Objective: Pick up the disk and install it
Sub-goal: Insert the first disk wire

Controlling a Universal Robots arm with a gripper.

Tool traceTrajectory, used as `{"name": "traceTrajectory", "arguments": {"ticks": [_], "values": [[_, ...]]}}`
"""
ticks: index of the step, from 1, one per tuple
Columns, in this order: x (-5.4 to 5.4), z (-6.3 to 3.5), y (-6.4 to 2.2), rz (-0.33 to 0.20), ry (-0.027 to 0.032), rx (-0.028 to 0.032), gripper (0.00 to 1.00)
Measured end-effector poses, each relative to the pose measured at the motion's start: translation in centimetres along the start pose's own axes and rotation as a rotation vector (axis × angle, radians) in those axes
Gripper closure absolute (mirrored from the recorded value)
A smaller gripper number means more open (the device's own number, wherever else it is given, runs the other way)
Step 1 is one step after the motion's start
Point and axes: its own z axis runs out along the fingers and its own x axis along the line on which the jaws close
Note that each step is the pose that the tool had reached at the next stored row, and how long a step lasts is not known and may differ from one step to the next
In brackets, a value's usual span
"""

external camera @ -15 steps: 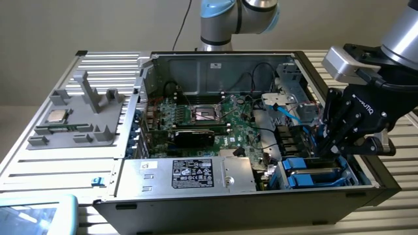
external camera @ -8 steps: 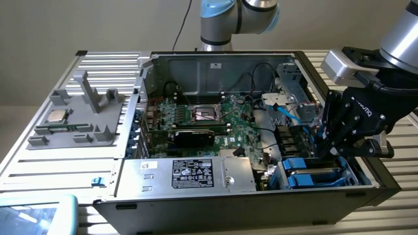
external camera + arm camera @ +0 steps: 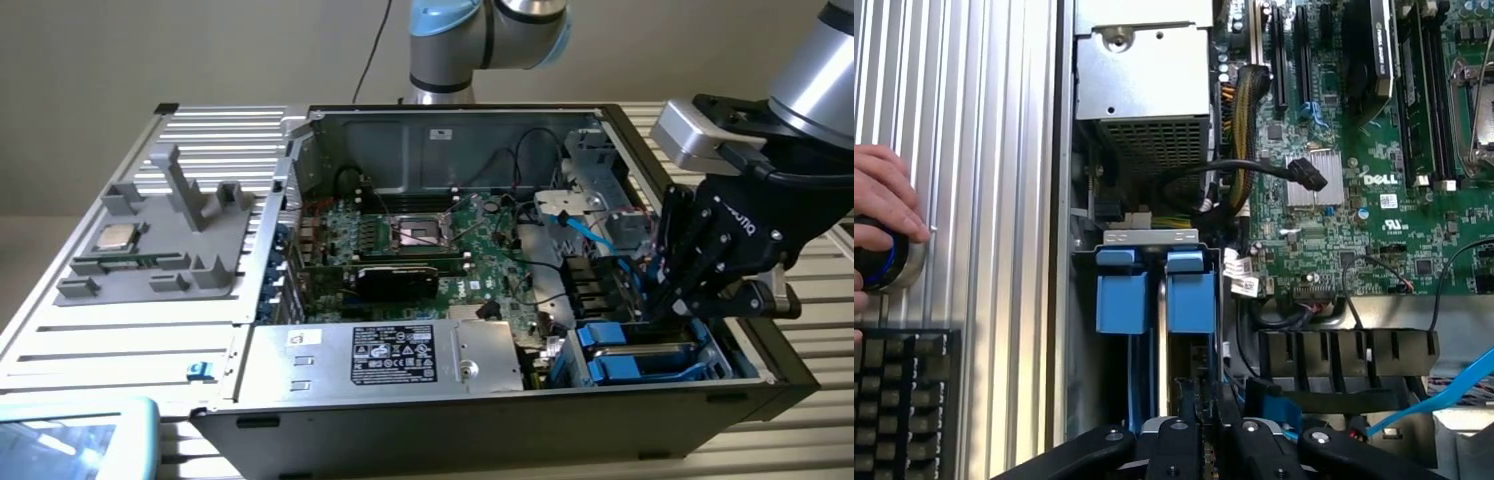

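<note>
The disk [image 3: 638,352], silver with a bright blue bracket, sits low in the drive bay at the front corner of the open computer case [image 3: 441,400] on the exterior view's right. In the wrist view the disk [image 3: 1154,295] shows its two blue bracket tabs, with its rails running back toward my gripper [image 3: 1204,425]. My gripper [image 3: 677,315] reaches down into that bay, its black fingers [image 3: 1179,435] drawn close together on the disk's near end. The contact itself is partly hidden by the fingers.
A silver power supply box [image 3: 387,355] with a black label lies beside the bay. The green motherboard [image 3: 427,240] fills the case middle, and a blue cable [image 3: 581,225] crosses above the bay. A CPU chip [image 3: 114,238] rests on a grey fixture. A hand [image 3: 879,200] and keyboard [image 3: 904,400] are outside the case.
</note>
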Motion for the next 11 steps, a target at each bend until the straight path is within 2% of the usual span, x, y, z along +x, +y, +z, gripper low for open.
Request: {"name": "traceTrajectory", "arguments": {"ticks": [11], "values": [[-0.04,0.34,0.09,0.001,0.0005,0.0058,0.84]]}}
